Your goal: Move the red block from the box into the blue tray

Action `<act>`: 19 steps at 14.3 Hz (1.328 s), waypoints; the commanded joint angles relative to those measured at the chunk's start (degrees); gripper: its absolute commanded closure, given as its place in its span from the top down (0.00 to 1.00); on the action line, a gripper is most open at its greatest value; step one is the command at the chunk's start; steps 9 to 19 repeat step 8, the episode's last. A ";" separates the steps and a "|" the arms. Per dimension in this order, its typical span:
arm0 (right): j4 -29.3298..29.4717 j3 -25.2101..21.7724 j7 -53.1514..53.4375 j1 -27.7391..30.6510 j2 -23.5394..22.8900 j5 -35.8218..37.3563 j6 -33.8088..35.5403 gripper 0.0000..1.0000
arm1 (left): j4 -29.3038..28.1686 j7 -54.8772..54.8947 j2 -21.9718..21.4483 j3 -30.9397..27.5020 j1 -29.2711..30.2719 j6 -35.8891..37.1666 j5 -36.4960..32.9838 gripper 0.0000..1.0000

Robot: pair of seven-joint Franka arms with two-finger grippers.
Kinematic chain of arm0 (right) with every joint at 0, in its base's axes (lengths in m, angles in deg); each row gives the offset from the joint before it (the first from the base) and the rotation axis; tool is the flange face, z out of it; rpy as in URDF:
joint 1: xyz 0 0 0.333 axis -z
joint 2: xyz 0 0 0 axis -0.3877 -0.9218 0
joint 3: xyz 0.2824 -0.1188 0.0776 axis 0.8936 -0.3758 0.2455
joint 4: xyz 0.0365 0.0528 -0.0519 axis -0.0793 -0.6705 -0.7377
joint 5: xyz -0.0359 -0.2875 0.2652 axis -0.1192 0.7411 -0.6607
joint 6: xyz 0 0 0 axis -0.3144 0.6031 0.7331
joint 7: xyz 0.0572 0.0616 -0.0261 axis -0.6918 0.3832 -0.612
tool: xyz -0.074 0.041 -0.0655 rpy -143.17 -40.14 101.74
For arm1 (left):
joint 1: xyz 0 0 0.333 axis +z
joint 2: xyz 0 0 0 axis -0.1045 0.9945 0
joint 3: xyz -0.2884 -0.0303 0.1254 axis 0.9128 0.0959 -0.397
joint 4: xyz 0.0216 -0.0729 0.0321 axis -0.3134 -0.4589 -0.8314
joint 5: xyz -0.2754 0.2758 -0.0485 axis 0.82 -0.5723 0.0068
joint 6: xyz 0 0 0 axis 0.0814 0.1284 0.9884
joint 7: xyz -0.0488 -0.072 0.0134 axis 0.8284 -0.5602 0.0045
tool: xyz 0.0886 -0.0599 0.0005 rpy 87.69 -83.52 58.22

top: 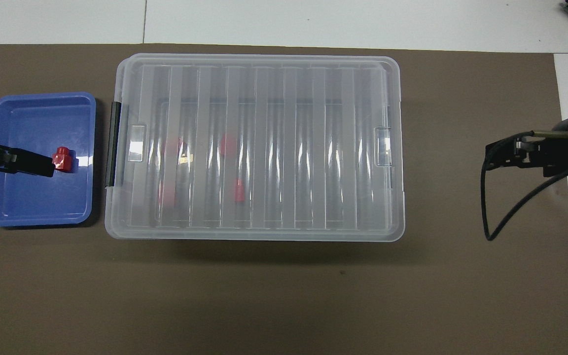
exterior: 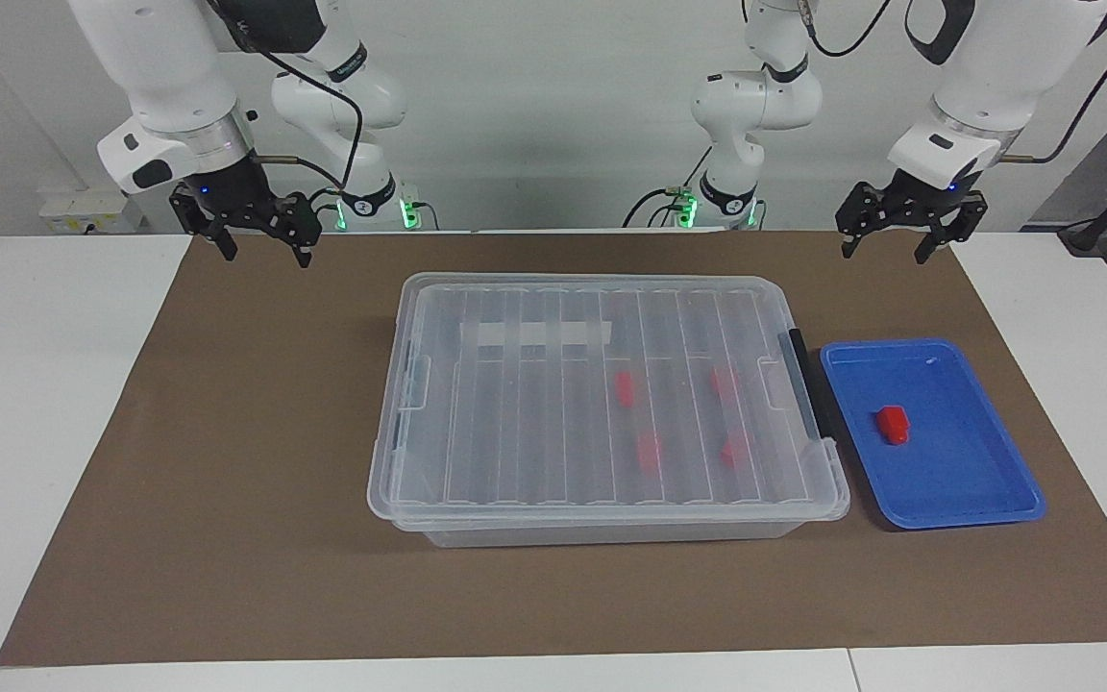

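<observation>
Red block [exterior: 893, 424] in blue tray [exterior: 996, 481], at 9 o'clock of shut box [exterior: 602, 404]. Left gripper [exterior: 885, 245] up high over tray, open, holding nothing. Right gripper [exterior: 262, 245] up over mat [exterior: 227, 481], open, holding nothing.

Block [exterior: 893, 424] in tray [exterior: 957, 495] beside box [exterior: 602, 519] (lid on).

We count five red blocks: one red block [exterior: 893, 424] in the single blue tray [exterior: 986, 481], and four blocks [exterior: 625, 387] under the lid of the one box [exterior: 419, 423]. We see two grippers: left gripper [exterior: 887, 242], right gripper [exterior: 263, 247].
</observation>
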 commanded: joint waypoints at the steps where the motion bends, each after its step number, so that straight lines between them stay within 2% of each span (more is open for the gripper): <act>1: -2.21 0.27 1.23 0.52 1.58 -0.24 -1.07 1.00 | -0.74 -0.72 -0.58 -0.99 -1.22 0.48 -0.77 1.00; 19: -2.74 0.27 2.11 0.52 1.75 -0.06 -1.25 1.00 | -0.74 -0.72 -0.58 -0.99 -1.13 0.48 -0.77 1.00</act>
